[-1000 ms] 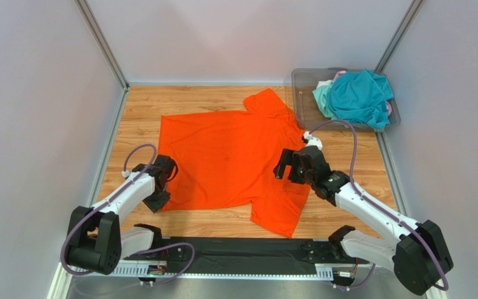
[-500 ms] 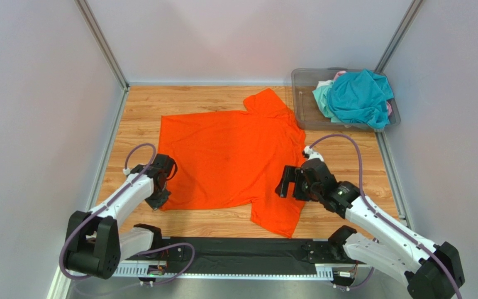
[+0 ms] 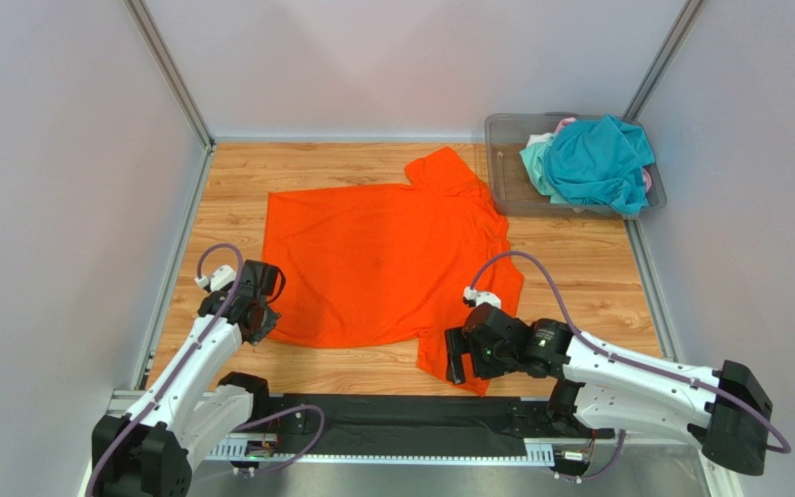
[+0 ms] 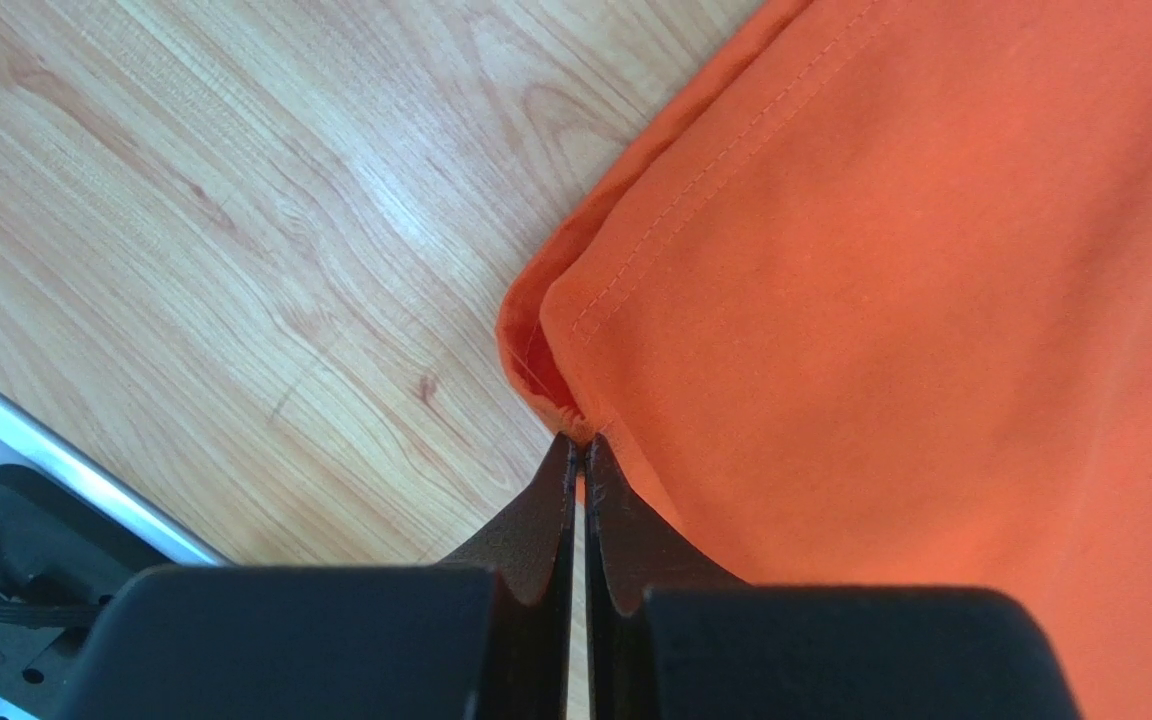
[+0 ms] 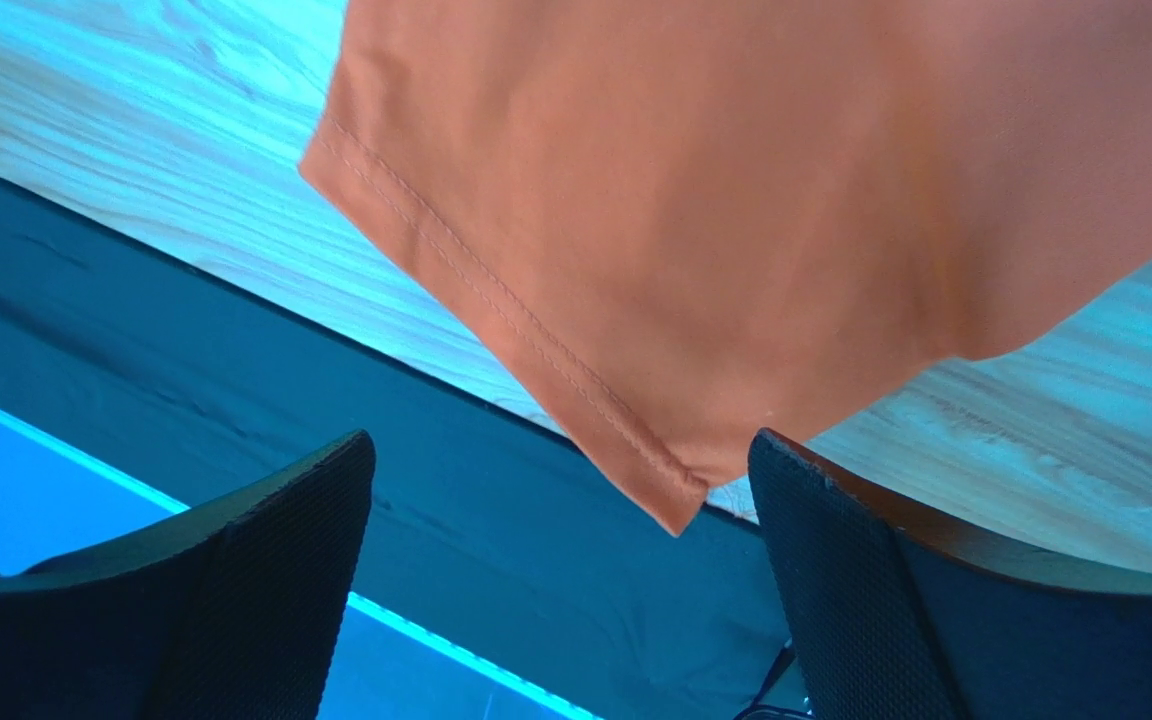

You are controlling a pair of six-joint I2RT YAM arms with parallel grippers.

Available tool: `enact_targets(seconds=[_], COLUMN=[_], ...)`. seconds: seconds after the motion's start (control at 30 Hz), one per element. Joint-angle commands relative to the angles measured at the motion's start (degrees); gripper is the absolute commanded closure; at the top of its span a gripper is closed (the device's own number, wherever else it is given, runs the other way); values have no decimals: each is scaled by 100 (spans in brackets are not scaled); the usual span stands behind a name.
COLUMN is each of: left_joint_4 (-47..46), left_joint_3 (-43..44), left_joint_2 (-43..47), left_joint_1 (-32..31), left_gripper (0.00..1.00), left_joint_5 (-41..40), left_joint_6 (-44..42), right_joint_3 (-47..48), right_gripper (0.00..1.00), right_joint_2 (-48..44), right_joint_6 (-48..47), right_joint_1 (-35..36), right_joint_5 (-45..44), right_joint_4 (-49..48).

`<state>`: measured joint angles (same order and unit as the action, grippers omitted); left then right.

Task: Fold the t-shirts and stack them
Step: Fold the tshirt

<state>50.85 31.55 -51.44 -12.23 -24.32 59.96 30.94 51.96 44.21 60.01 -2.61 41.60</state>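
Right arm [image 3: 630,375] swung back toward its base since a second ago. Orange t-shirt [image 3: 381,259] lies flat, ahead of the right gripper [image 3: 458,356]; bin [image 3: 501,155] with the teal t-shirt [image 3: 599,161] sits far beyond it. That gripper's fingers [image 5: 868,600] gape over the sleeve hem. Left gripper [image 4: 582,450] is pinching the shirt's corner hem.

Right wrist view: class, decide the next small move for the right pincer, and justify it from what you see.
Probably lower the right pincer and close it on the bright orange soft-fabric t-shirt's stitched sleeve corner. Its jaws stand open either side of that corner without touching it, while the left pincer is shut on the hem corner.
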Motion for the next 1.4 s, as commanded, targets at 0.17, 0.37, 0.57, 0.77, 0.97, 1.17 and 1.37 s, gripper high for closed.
enact_targets(seconds=[0.17,0.37,0.57,0.77,0.97,1.17,1.37], left_joint_4=[-84,-66,-49,65,21,-110,-277], left_joint_3=[-9,27,53,185,413,633,984], left_joint_2=[117,134,169,389,451,284,-32], left_joint_1=[36,36,36,36,36,36,36], left_gripper=[100,100,100,100,100,100,100], left_joint_5=[32,23,-38,-56,-73,-187,-381], left_joint_6=[-187,-213,-187,-187,-169,-152,-125], right_joint_3=[105,272,465,720,1150,1704,2337], right_gripper=[10,25,65,95,100,100,100], right_joint_2=[1076,1887,2107,1519,1001,964,1386], right_joint_6=[326,343,624,607,247,-359,-983], right_joint_1=[644,652,661,652,293,-410,-1210], right_joint_5=[-327,-766,-1215,-1513,-1847,-1989,-1892], right_joint_4=[-223,-188,102,462,638,525,375])
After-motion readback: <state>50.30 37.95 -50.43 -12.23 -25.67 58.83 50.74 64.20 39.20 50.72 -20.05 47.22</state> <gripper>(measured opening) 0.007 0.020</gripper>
